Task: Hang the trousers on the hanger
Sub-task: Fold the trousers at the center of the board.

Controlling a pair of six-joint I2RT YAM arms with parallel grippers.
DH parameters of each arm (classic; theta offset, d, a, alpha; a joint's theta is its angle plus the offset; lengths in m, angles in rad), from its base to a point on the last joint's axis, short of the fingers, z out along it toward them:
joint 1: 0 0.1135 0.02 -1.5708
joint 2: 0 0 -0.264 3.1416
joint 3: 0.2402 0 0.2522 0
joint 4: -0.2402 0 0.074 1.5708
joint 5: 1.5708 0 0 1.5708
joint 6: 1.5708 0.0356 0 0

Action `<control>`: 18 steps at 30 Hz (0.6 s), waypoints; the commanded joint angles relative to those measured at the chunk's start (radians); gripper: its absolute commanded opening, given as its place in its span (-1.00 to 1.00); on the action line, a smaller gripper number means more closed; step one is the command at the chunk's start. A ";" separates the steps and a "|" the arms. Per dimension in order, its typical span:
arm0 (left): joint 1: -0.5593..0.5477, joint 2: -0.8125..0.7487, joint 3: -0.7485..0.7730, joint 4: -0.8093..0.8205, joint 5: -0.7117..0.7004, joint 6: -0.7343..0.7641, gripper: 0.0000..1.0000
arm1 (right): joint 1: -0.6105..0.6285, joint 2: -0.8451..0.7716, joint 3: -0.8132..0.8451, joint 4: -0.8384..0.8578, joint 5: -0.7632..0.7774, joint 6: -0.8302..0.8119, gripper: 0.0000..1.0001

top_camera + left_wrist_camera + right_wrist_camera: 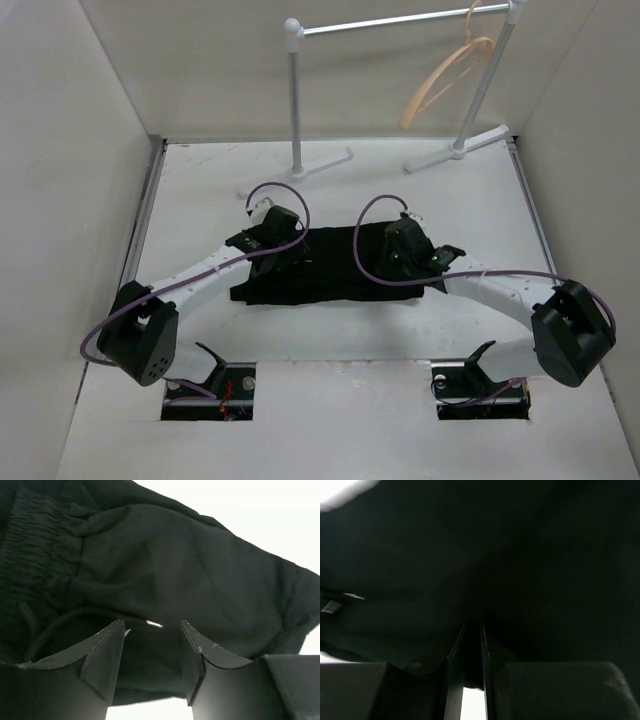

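Left hand (151, 625) half open above trousers (190, 575), right hand (472, 626) narrowed, empty above the cloth: grasping step, next needing both closed on fabric before lifting toward hanger (447, 70) far beyond.

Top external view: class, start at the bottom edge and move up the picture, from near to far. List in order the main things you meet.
arm bases → trousers → rack's feet → hanger. The two grippers overlap the trousers, so they are left out.

rack (295, 100) posts block far edge; open table (350, 195) between rack and trousers (330, 270).
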 commanded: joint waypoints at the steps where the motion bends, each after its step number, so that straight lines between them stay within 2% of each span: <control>1: 0.019 -0.019 -0.095 0.041 -0.059 -0.025 -0.12 | -0.003 -0.028 -0.086 0.147 -0.056 0.099 -0.54; 5: 0.099 -0.066 -0.243 0.089 -0.074 -0.012 -0.12 | 0.000 -0.003 -0.195 0.209 -0.062 0.171 -0.54; 9: 0.146 -0.086 -0.300 0.113 -0.080 0.031 -0.12 | 0.006 0.000 -0.229 0.217 -0.062 0.196 -0.48; 15: 0.162 -0.229 -0.232 0.037 -0.057 0.057 -0.11 | -0.017 -0.136 -0.131 0.094 -0.068 0.124 -0.05; 18: 0.118 -0.278 -0.157 -0.028 -0.054 0.058 -0.11 | -0.073 -0.161 -0.057 0.088 -0.112 0.055 -0.10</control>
